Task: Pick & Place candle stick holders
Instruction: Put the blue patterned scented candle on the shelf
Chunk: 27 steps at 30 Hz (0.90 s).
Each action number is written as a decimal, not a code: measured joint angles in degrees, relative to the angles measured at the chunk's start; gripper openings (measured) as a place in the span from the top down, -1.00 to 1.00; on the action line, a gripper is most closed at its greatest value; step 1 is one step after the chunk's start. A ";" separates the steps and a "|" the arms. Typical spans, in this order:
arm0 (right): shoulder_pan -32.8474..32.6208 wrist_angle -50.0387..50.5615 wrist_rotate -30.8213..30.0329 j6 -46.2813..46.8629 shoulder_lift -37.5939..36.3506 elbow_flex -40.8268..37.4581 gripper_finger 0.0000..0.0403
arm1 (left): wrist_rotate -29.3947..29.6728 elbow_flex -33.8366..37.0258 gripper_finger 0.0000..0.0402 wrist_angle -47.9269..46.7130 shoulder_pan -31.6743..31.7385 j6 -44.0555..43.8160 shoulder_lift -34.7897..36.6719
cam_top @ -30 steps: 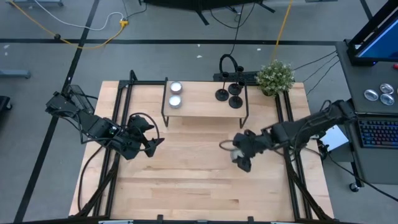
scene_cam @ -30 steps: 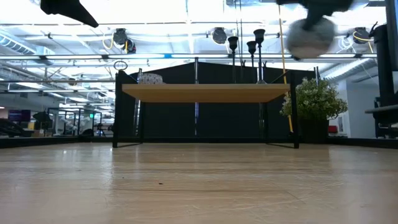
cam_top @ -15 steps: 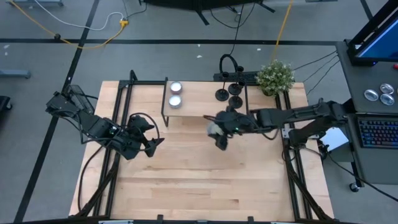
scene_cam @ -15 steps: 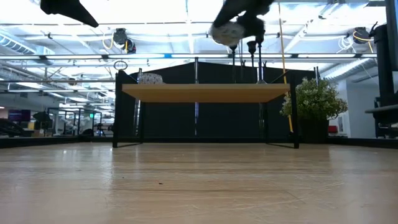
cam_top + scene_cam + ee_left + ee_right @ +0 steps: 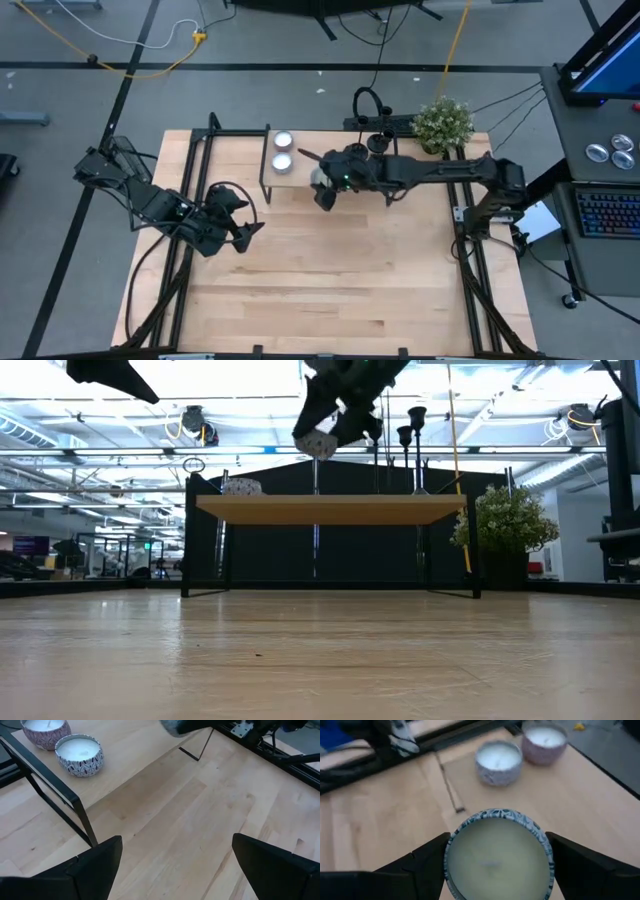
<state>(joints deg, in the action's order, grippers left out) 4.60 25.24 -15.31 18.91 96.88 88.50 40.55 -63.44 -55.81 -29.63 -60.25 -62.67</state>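
Shelf [image 5: 330,172], candle tin [image 5: 497,855] held above it
Three candle stick holders [image 5: 376,152] stand upright, stems vertical, at the shelf's right end (plant [image 5: 442,124] beside). Right gripper [image 5: 322,190] clamps the round tin above shelf centre; two tins [image 5: 282,151] sit left. Left gripper [image 5: 240,232] hangs wide apart, empty, over the table [image 5: 320,290].

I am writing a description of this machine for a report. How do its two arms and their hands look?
Both arms are dark, nearly black, made of jointed tube-like segments with black cables looping beside them. The left hand has two broad, flat, matte black fingers with angular tips. The right hand has the same pair of black fingers. No markings are legible on them.
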 joint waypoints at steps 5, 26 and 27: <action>1.64 -0.28 -1.38 1.45 2.91 1.02 -0.44 | -0.01 0.00 -0.89 0.09 0.01 0.44 0.00; 4.64 -2.70 -2.64 2.94 6.15 0.99 -0.46 | -0.06 0.00 -0.86 0.15 0.05 1.52 0.00; 4.64 -2.68 -2.64 2.94 6.15 0.97 -0.46 | -0.06 0.00 -0.86 0.15 0.05 1.54 0.00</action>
<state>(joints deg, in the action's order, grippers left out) 9.23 22.57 -17.96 21.85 103.02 89.47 40.49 -63.44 -55.66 -29.58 -58.72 -62.67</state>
